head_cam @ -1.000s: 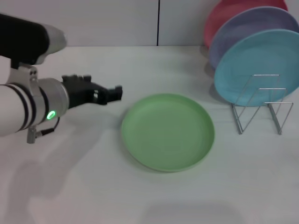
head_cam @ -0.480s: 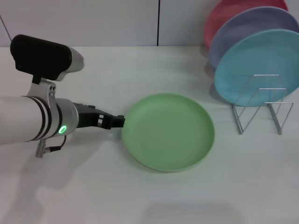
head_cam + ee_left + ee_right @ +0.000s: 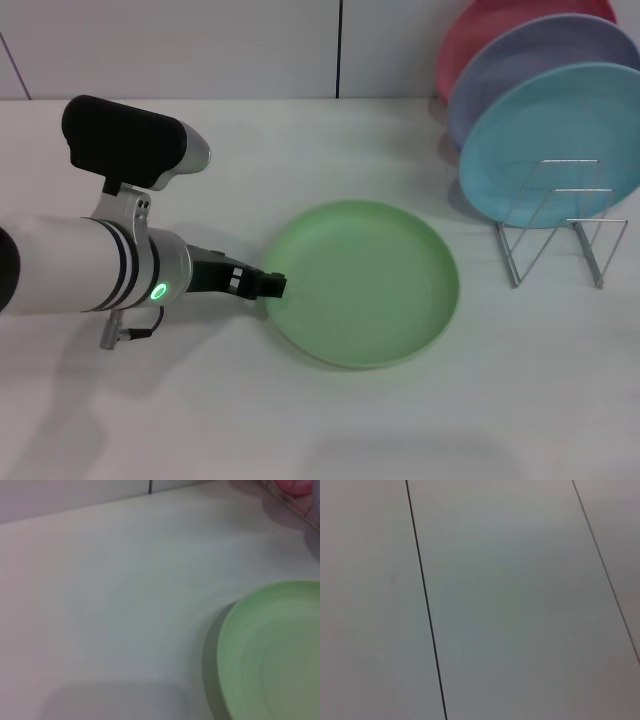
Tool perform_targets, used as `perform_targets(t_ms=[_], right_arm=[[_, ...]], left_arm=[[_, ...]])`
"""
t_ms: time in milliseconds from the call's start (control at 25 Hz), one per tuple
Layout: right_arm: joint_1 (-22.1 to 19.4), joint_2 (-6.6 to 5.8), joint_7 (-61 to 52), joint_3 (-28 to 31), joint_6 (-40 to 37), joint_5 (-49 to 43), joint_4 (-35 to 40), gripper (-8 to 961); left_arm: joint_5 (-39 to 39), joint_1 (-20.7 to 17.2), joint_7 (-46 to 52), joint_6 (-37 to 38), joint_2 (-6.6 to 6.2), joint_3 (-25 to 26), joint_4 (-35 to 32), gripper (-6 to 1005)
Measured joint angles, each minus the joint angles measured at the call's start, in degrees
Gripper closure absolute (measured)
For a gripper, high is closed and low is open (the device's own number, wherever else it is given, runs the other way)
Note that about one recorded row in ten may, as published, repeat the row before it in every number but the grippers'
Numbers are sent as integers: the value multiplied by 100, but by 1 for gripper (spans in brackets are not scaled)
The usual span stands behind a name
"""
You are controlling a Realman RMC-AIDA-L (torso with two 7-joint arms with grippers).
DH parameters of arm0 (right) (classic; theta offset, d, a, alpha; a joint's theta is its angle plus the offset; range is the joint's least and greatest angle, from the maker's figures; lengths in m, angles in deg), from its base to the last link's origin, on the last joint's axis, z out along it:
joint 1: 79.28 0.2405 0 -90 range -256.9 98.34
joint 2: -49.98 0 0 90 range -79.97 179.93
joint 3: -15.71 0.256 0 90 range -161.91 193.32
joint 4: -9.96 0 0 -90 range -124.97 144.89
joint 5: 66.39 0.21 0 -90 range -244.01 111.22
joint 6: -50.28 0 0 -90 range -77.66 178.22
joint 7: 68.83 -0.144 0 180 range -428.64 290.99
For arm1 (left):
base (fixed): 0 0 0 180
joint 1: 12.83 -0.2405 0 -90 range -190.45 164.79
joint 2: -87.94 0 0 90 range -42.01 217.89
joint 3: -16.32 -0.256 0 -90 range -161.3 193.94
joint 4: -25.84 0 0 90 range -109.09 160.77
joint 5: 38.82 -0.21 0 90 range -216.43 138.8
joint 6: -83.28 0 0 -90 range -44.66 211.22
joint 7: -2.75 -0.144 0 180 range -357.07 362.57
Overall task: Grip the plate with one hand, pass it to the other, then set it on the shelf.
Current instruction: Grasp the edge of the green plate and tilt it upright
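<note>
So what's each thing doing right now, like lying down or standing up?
Light-green plate: lying flat on the table, right side up.
Left gripper: low, at the plate's left rim.
Wire rack: upright, front slots empty.
Teal-blue plate: standing on edge.
Lavender plate: standing behind it.
Pink plate: standing rearmost.

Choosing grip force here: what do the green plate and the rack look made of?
The green plate looks like matte plastic: even colour, no glare, thin moulded rim. The rack looks like thin bare metal wire, silvery with bright highlights. The left gripper is at the plate's rim.
</note>
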Motion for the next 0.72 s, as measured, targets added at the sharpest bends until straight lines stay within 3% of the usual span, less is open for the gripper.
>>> perform_targets(t_ms=[200,720], right_arm=[[2,0,0,0,40,-1,0,132],[22,0,-3,-16,108,-13,0,133]], left_arm=[[107,262,0,1,3,0,-398,139],[227,396,-30,-25,3,1,-591,139]])
